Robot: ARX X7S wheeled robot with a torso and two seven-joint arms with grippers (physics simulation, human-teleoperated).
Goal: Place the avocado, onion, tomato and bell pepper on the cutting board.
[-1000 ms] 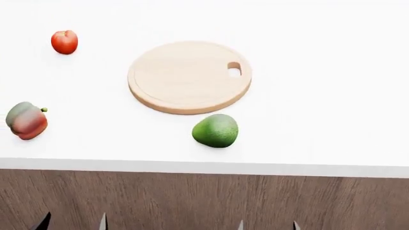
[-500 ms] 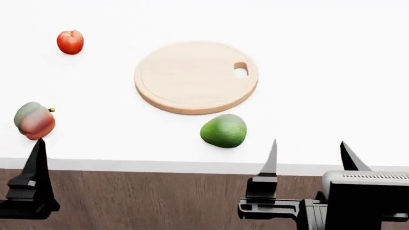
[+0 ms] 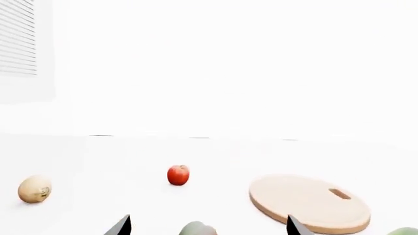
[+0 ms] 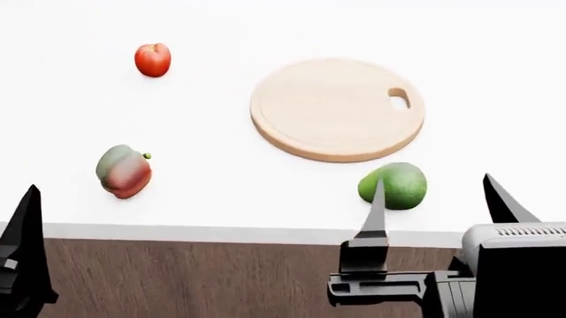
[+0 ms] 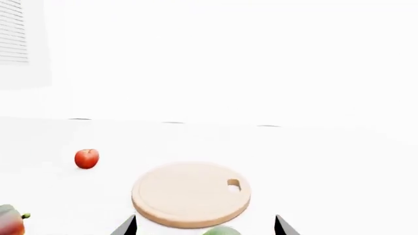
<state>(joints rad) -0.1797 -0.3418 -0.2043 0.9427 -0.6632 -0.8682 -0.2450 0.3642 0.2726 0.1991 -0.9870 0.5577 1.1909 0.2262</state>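
On the white worktop (image 4: 495, 79) nothing has made it onto the cutting board (image 4: 337, 109) yet, so we're right at the start: the approach to the first pick. The board sits empty toward the far middle, its oval hole on the right side.

Where everything is, from the head view: the avocado (image 4: 394, 185) lies just beside the board's near edge, not touching as far as we can tell. The bell pepper (image 4: 123, 171) is off to the left near the worktop's front edge, well apart from the board. The tomato (image 4: 153, 59) sits far left at the back. The onion (image 3: 34, 189) is out of the head view; only the left wrist view catches it, further out past the tomato, away from the board.

Our right gripper (image 4: 433, 202) hangs at the front edge of the worktop with its fingers spread wide and empty, and the avocado sits pretty much between the two tips in the head view, just beyond them. The left gripper (image 3: 207, 226) is also wide and holding nothing, with the top of the pepper peeking between its tips in the wrist view.

Our guess for the next move: push the right arm forward and down so the fingers straddle the avocado, then close gently. It's smooth and egg-shaped, so it could roll or squirt out if we catch it off-centre.
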